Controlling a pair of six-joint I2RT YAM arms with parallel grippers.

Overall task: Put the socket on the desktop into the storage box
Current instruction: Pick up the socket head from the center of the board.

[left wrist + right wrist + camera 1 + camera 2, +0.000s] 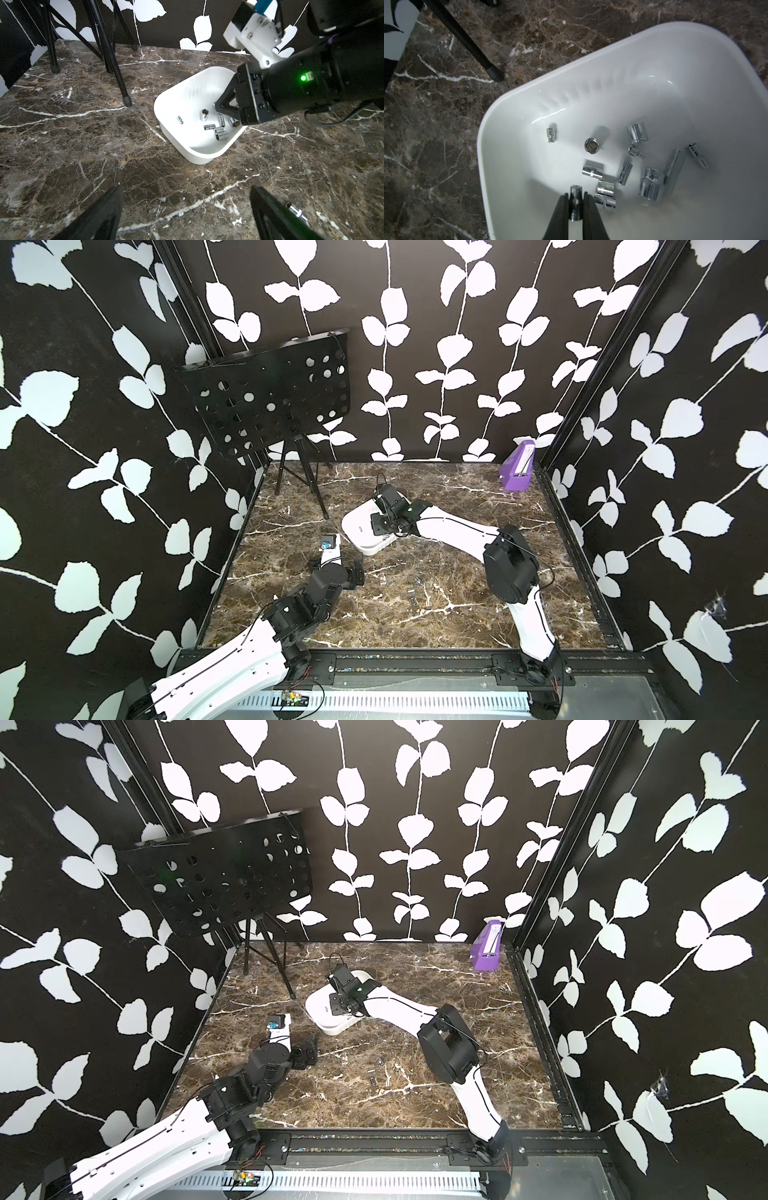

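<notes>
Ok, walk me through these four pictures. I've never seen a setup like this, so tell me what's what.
These are two white-and-black robot arms working on a dark-brown marble-patterned desktop. Two pictures look down from overhead. The other two come from cameras on the arms' wrists. The right tool hangs over the shallow white plastic storage box, clamping a small chrome socket. Several more chrome sockets lie inside the box. A few loose chrome sockets lie on the desktop. The left tool is open and empty. At the back stand a black perforated music stand and a small purple box.
</notes>
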